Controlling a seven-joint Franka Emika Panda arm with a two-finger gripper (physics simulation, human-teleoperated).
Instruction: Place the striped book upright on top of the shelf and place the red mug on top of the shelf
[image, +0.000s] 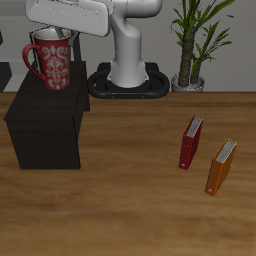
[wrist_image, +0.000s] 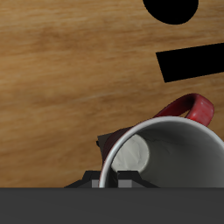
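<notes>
Wooden bench (image: 130, 200). Dark shelf (image: 45, 125) near one bench end. Red mug (image: 52, 65) upright in the air above shelf, handle (wrist_image: 191, 109) sticking out sideways. Fingers (image: 55, 36) over mug rim; cannot tell if gripping. Red book (image: 191, 143), orange book (image: 221, 167) standing well apart from shelf.

Franka arm: outward appearance of the robot body.
The arm (image: 130, 45) has smooth, rounded white casings that widen toward a black, rounded mounting plate (image: 128, 86). A pale grey-white block with a slightly darker grey underside forms the end effector (image: 52, 36) housing at the upper end. In the wrist view, only dark grey end effector parts show along the frame edge.
</notes>
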